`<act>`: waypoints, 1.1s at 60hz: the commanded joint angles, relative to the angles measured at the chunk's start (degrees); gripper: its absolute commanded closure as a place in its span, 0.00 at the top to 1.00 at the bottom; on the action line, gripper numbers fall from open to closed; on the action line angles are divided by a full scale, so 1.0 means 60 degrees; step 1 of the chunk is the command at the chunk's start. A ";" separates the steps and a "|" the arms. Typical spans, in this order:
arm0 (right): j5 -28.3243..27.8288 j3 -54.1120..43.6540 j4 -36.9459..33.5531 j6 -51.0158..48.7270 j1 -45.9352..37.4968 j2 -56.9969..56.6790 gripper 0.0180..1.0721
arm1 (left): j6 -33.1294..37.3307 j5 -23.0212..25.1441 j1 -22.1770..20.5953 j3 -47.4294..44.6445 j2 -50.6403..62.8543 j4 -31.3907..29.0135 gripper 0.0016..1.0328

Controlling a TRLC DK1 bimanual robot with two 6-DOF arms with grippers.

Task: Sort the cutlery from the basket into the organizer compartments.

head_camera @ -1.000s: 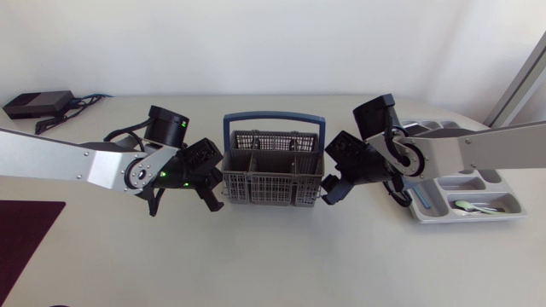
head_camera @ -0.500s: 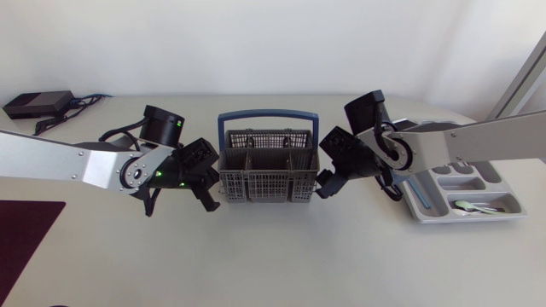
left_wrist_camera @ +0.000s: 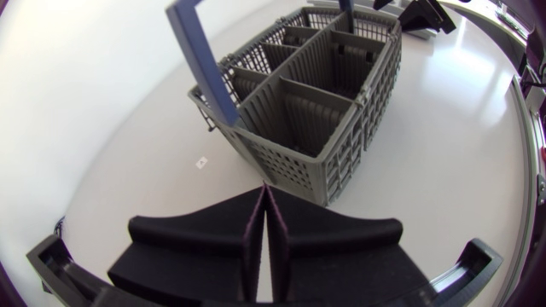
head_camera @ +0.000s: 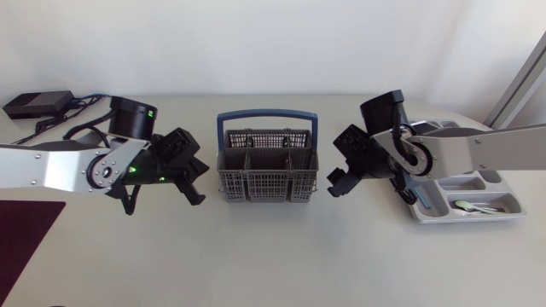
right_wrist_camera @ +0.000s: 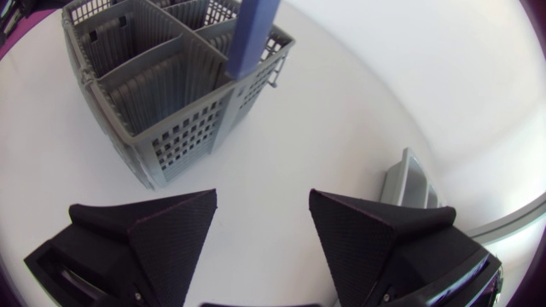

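While flanking basket (head_camera: 270, 182), angled downward: left claw (left_wrist_camera: 266, 194) pinched together, empty; right claw (right_wrist_camera: 263, 203) spread wide, empty.

Grey perforated basket (head_camera: 269, 181), blue handle (head_camera: 269, 113); organizer (head_camera: 461, 182) seemingly pale grey.

Our gripper (right_wrist_camera: 263, 200) sits just short of the grey basket (right_wrist_camera: 171, 94), fingers spread wide over white table (right_wrist_camera: 341, 111). The basket's blue handle (right_wrist_camera: 252, 34) stands upright. An organizer (right_wrist_camera: 408, 183) corner lies well apart from the basket.
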 commanded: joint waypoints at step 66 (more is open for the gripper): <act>0.0266 -0.2386 -0.1012 0.0257 -0.1848 -0.5795 0.95 | -0.2882 -0.0720 0.2097 -0.0911 -0.4642 -0.1560 0.96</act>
